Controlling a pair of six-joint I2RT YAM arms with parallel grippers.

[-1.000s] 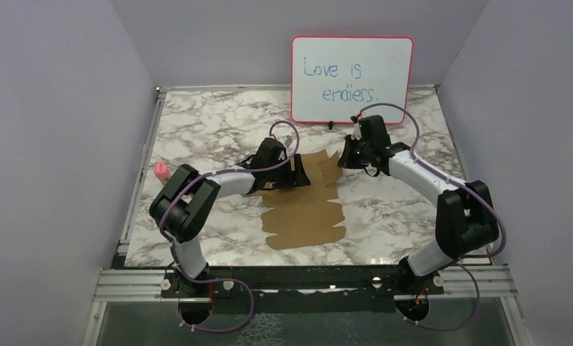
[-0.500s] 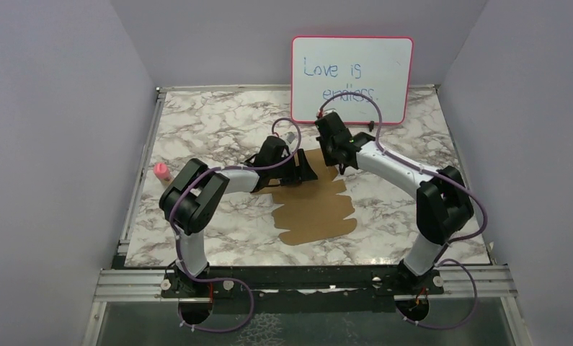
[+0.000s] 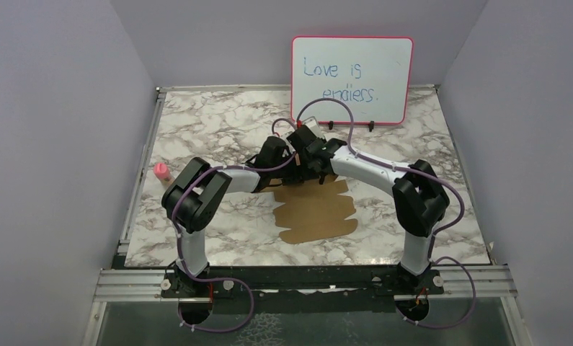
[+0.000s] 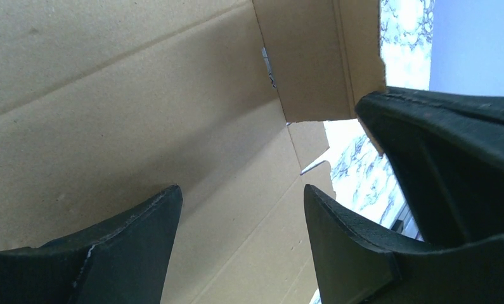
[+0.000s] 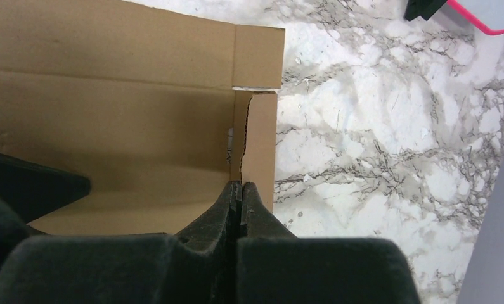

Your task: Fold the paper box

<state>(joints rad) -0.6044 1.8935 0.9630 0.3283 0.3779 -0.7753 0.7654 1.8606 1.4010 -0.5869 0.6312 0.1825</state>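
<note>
The paper box (image 3: 317, 211) is a flat brown cardboard sheet in the middle of the table. Its far end is hidden under both grippers. My left gripper (image 3: 296, 169) is open at that far end. In the left wrist view its fingers (image 4: 239, 190) stand apart in front of a creased panel (image 4: 129, 107) without gripping it. My right gripper (image 3: 313, 160) is close beside it on the right. In the right wrist view its jaws (image 5: 239, 184) are shut, with the tips at the crease of a small side flap (image 5: 260, 136). I cannot tell whether cardboard lies between them.
A pink-framed whiteboard (image 3: 352, 79) stands at the back of the marble table (image 3: 218, 122), and its corner shows in the right wrist view (image 5: 484, 16). A small pink object (image 3: 161, 171) lies near the left edge. Grey walls close in the left, right and back.
My right arm has swung left from the sheet's far right corner to its far edge, right beside the left gripper. The sheet has shifted slightly to the right.
</note>
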